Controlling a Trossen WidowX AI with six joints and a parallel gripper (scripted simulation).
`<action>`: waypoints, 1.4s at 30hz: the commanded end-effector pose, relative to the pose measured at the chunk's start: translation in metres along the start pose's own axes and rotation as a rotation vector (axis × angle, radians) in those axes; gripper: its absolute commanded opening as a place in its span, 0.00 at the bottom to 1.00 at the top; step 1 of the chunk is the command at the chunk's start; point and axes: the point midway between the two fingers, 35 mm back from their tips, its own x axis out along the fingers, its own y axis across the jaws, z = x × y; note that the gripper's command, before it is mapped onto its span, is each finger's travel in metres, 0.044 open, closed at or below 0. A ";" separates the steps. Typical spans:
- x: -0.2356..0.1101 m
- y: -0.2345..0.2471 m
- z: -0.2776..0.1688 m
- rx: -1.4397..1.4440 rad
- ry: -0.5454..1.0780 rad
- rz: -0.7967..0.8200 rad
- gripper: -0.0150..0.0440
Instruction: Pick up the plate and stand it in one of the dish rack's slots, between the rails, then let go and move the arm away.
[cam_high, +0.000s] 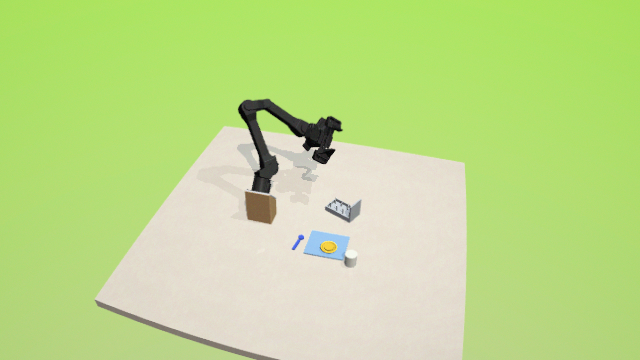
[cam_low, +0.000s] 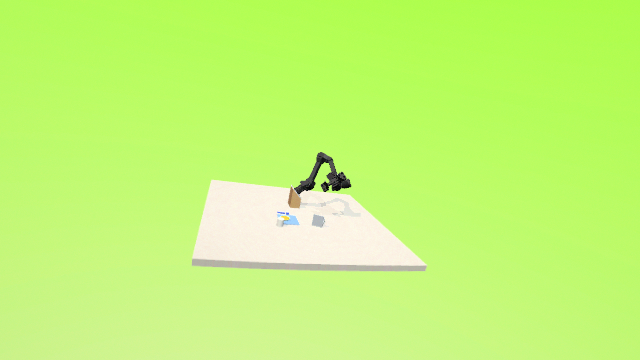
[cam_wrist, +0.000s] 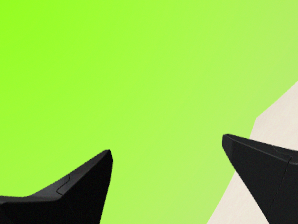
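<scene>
The yellow plate (cam_high: 328, 247) (cam_low: 285, 218) lies flat on a light blue mat (cam_high: 314, 240) (cam_low: 294, 222). The grey dish rack (cam_high: 355, 210) (cam_low: 318, 220) stands on the table behind the mat in the top view, with small upright rails and a taller wall at one end. No plate stands in it. My gripper (cam_high: 317, 150) (cam_low: 336, 186) (cam_wrist: 168, 148) is open and empty, raised high above the table and well away from plate and rack. The wrist view shows neither plate nor rack.
A white cup (cam_high: 351, 259) (cam_low: 280, 223) stands at the mat's corner near the plate. A blue spoon (cam_high: 297, 243) lies beside the mat. A tall brown box (cam_high: 260, 207) (cam_low: 294, 198) stands close to the arm's base.
</scene>
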 end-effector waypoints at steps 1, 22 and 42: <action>0.000 0.000 0.000 -0.006 0.001 -0.001 0.93; 0.049 -0.030 -0.037 -0.656 0.117 -0.219 0.93; 0.099 -0.085 -0.049 -1.213 0.377 -0.509 0.93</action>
